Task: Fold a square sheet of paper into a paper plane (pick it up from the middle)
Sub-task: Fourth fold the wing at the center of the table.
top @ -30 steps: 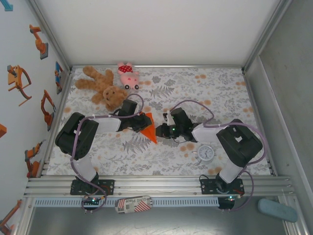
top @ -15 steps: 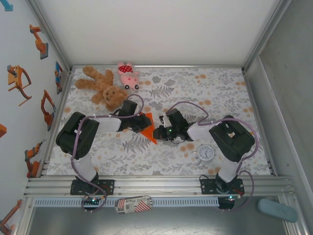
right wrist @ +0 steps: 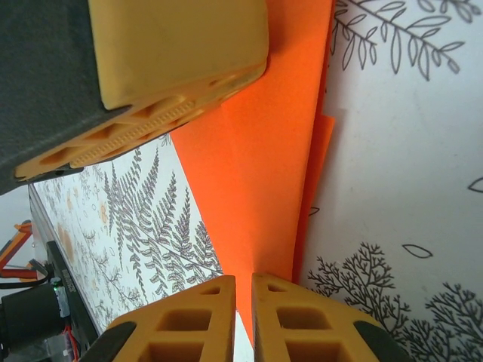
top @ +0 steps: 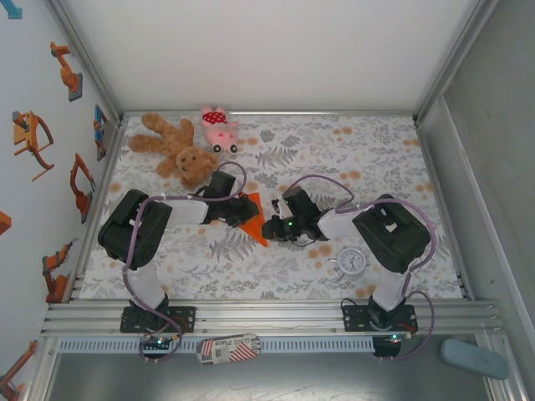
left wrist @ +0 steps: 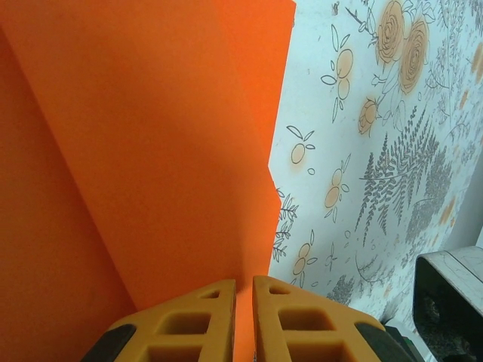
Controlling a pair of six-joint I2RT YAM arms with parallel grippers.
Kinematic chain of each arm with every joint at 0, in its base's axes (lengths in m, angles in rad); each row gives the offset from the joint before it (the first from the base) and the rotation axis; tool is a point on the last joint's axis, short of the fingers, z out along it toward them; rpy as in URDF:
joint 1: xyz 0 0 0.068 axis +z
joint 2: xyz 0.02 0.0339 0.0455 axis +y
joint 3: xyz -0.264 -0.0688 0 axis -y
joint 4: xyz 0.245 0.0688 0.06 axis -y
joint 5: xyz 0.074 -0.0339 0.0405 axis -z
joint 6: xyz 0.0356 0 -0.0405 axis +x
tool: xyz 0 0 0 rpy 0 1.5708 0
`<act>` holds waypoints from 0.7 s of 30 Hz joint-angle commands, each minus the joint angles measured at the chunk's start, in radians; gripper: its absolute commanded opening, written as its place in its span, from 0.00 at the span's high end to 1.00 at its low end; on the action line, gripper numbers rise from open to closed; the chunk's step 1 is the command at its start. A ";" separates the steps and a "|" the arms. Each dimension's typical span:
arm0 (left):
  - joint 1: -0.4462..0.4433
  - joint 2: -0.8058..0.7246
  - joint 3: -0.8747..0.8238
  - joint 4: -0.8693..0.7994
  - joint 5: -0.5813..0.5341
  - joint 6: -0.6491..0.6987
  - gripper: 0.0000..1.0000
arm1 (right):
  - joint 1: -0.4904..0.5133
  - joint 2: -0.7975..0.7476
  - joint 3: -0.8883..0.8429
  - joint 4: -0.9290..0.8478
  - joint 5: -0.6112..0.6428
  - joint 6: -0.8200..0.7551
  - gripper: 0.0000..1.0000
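Two tools met over the middle of the tabletop [top: 376,167], both pinching the same folded orange paper [top: 256,229]. In its wrist view the left tool [left wrist: 244,282] had its yellow fingers [left wrist: 189,324] pressed together, with a paper edge running down into the thin slit between them. The right tool [right wrist: 243,277] was likewise clamped, the paper's long crease leading straight into its closed jaws. The left tool's broad yellow finger [right wrist: 181,53] lay across the paper's far part in that view.

From above, the paper sat between the two wrists as a narrow wedge with its sharp tip pointing toward the near edge. Several layers overlapped, and one loose corner stuck out past the main fold. Its lower side lay against the flowered cloth.

Farther out, a small round white clock [top: 351,261] lay just beside the right arm's elbow, well apart from the paper. A brown teddy bear [top: 178,150] sprawled at the far left, near the left arm's wrist. A pink plush pig [top: 219,128] lay just beside the bear, by the back edge.
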 commanded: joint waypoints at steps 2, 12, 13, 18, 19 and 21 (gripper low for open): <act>0.009 0.015 0.025 -0.021 0.016 0.008 0.85 | 0.004 0.017 0.019 -0.019 -0.006 -0.022 0.87; 0.010 0.016 0.023 -0.021 0.019 0.007 0.86 | 0.004 -0.104 -0.018 0.013 0.029 -0.021 0.86; 0.010 0.016 0.023 -0.020 0.020 0.007 0.86 | 0.004 -0.120 -0.021 0.009 0.035 -0.025 0.86; 0.010 0.019 0.025 -0.018 0.023 0.006 0.86 | 0.013 -0.096 -0.003 -0.020 0.001 -0.035 0.87; 0.010 0.020 0.024 -0.015 0.024 0.007 0.86 | 0.018 -0.084 -0.001 -0.020 -0.003 -0.036 0.87; 0.010 0.019 0.023 -0.015 0.024 0.004 0.86 | 0.026 -0.064 0.000 -0.019 -0.005 -0.030 0.87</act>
